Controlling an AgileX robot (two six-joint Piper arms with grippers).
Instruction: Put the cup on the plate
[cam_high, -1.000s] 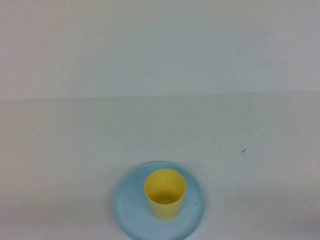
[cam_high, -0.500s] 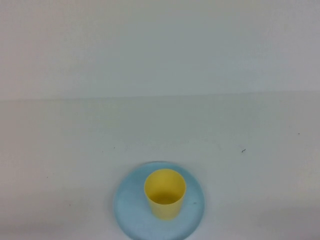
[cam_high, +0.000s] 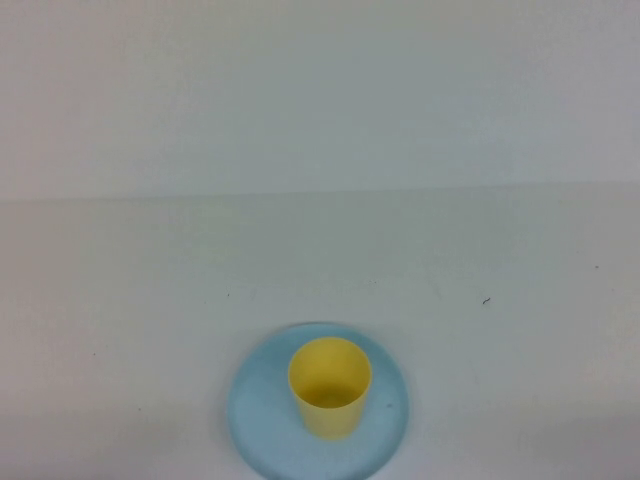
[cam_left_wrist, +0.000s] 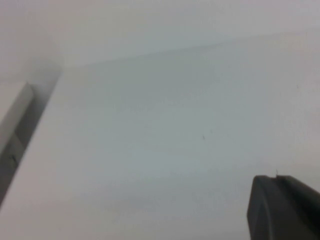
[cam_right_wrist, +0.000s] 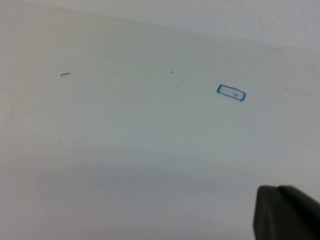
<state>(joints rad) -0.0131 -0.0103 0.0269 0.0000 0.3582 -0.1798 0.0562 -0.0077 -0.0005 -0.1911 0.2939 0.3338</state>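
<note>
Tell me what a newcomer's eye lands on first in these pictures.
The yellow cup standing upright on the light blue plate, at the near edge of the white table, centre. Neither arm shows in the high view; the left gripper and right gripper, both shut, appear only in their own wrist views over bare table.

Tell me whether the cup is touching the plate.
Touching. The high view shows the cup standing upright on the plate, base inside its rim. Both grippers, left and right, stay clear.
</note>
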